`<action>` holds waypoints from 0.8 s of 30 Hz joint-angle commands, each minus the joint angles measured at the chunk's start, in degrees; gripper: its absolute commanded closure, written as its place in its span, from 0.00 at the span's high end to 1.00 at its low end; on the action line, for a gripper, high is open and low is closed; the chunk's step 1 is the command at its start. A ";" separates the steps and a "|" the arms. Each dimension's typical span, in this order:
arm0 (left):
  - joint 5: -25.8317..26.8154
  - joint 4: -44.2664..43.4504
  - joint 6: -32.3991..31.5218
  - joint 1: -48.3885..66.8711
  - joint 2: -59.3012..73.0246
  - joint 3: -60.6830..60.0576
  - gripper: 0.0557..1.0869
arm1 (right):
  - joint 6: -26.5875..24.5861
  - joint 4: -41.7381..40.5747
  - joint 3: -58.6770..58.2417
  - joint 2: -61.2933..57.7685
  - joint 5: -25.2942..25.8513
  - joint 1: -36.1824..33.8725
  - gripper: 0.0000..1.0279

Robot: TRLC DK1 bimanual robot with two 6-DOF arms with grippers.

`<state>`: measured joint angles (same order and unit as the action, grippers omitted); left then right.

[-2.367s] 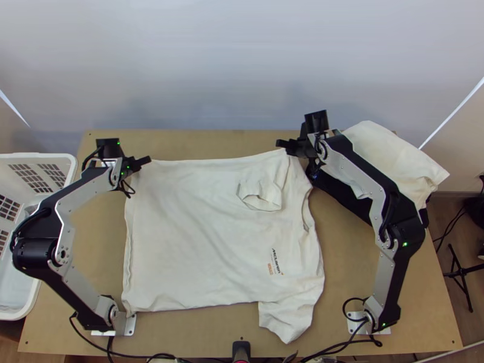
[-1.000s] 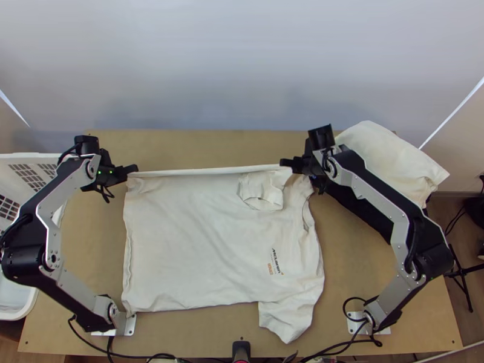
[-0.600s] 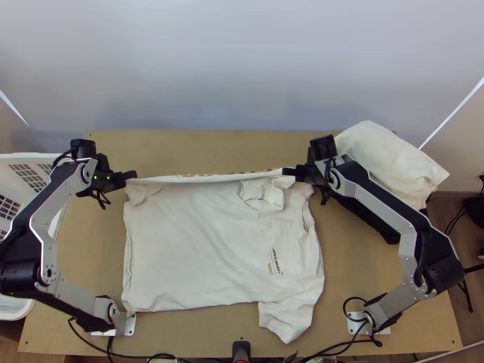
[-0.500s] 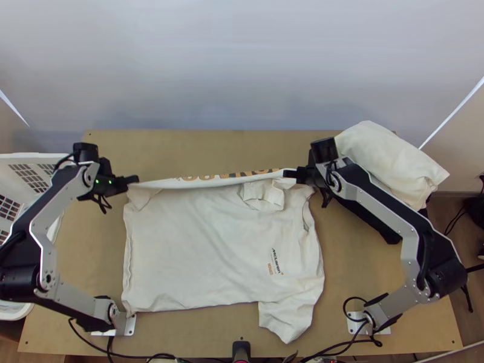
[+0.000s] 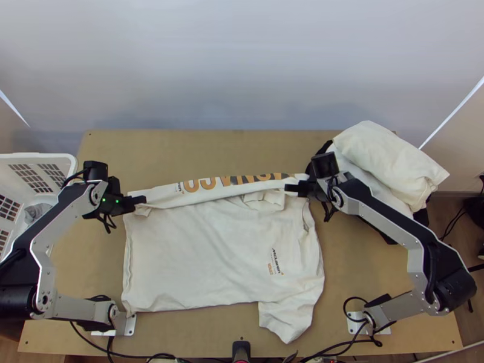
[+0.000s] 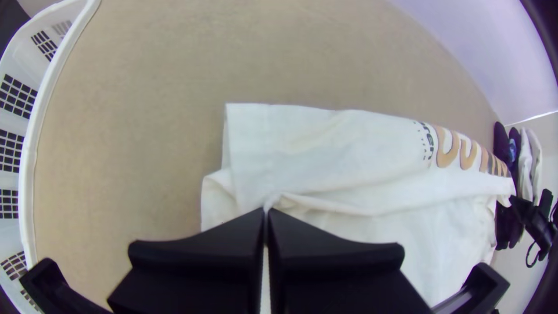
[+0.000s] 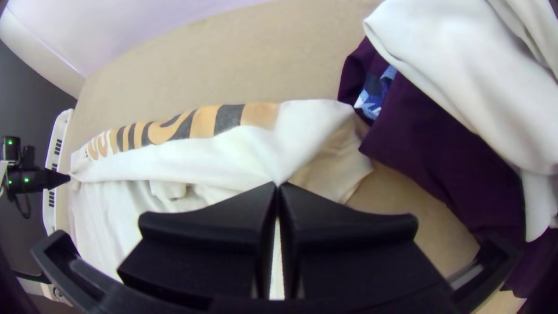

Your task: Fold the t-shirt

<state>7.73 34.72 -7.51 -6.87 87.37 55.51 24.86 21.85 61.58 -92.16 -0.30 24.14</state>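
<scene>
I count two arms, each with one gripper, at one wooden worktop (image 5: 357, 266). There's one t-shirt (image 5: 206, 254) between them, one white basket (image 5: 36, 156) off the left side, with slotted walls, and one heap of laundry at the far right: pale cloth (image 5: 387, 160) on top, dark purple cloth (image 7: 430, 134) under it, and one blue patterned patch (image 7: 375, 93) peeking out. How many pieces make up that heap I can't tell.

The t-shirt is off-white and takes up the middle of the worktop, its body laid out fairly flat with soft creases. Its sleeve end is toward the right. One sleeve (image 5: 284, 320) sticks out past the body at the near right corner; another (image 5: 263, 202) lies doubled back on the body near the far side. Small dark and orange print sits on the cloth near the right end. Along the far side a long band is turned up, stretched between the two grippers, and large orange-tan and dark lettering (image 5: 242, 179) runs along it.

The left gripper (image 5: 144, 199) has its fingers pinched together on the cloth at the band's left end. The right gripper (image 5: 288, 187) is clamped on it too, near the other end, with a loose flap of cloth beyond its fingers.
</scene>
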 commanded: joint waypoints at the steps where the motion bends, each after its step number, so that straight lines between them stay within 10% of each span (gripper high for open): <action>1: 0.01 0.17 1.71 -0.86 -1.59 -1.89 0.03 | 0.80 -0.31 -3.13 3.21 0.12 0.82 0.03; 24: 0.01 -1.06 6.01 -3.94 -3.26 -4.53 0.03 | 0.98 -8.49 -14.38 5.50 4.87 6.01 0.03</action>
<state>7.75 33.56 -2.28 -10.17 85.14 51.75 25.96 15.18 49.39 -86.89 3.18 29.26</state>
